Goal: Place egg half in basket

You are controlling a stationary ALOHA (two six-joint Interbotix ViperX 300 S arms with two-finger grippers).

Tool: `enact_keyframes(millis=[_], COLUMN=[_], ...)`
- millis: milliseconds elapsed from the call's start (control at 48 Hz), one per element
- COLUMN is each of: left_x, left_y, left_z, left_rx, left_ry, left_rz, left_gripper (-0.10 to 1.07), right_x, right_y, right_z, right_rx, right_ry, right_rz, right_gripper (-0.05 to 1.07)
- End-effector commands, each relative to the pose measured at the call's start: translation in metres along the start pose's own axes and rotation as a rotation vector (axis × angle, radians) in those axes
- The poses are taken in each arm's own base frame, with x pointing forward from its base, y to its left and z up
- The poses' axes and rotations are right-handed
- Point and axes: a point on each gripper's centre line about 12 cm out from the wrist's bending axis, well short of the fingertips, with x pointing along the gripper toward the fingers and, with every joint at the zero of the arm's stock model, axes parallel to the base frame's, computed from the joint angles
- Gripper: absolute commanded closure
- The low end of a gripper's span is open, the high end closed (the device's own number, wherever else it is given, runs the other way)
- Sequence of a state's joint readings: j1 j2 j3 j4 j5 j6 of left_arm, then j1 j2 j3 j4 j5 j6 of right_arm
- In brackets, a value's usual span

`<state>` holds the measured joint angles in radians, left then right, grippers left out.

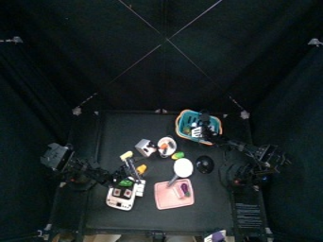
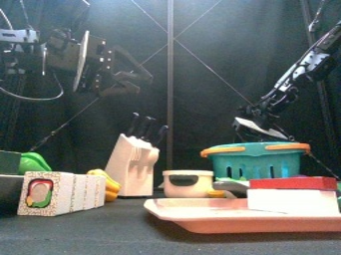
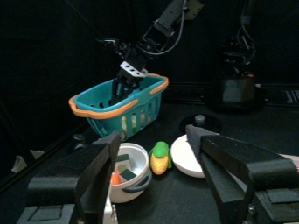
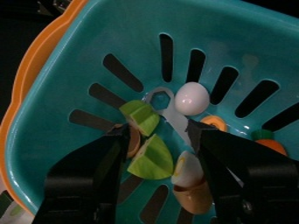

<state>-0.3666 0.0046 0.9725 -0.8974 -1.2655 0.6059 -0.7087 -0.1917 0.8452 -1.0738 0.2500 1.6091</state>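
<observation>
The teal basket (image 1: pixel 194 121) with an orange rim stands at the table's back right; it also shows in the front view (image 2: pixel 256 159) and the left wrist view (image 3: pixel 114 107). My right gripper (image 4: pixel 170 131) hangs open just over its inside, also seen in the front view (image 2: pixel 258 125). The white egg half (image 4: pixel 191 98) lies against the slotted teal wall just beyond the fingertips, free of them. A green piece (image 4: pixel 149 150) and a tan piece (image 4: pixel 193 182) lie in the basket too. My left gripper (image 3: pixel 155 140) is open and empty, held high at the left.
A white carton (image 2: pixel 60 192) and a pink tray (image 2: pixel 226 211) stand along the front, a knife block and a white pot farther back. A white plate (image 1: pixel 183 167) and a black round thing (image 1: pixel 205 166) sit mid-table.
</observation>
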Motion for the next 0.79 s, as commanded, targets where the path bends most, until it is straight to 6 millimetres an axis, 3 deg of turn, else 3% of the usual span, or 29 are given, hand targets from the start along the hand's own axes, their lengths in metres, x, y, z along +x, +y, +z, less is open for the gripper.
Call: enact_keyframes(millis=[0,771], left_x=[0.0012,0.0014], left_y=[-0.0003,-0.0014], left_z=[0.0068,0.0031], left_rx=[-0.013,-0.005], left_ry=[-0.022,-0.012], left_rz=[0.005,0.002], left_gripper=[0.02,0.02], right_x=[-0.0035,-0.0039], right_y=[0.0049,0.0068], right_z=[0.0057,0.0078], right_rx=[-0.007,-0.011], right_ry=[-0.019,-0.025], right_rz=[0.016,0.022], right_gripper=[0.14,0.14])
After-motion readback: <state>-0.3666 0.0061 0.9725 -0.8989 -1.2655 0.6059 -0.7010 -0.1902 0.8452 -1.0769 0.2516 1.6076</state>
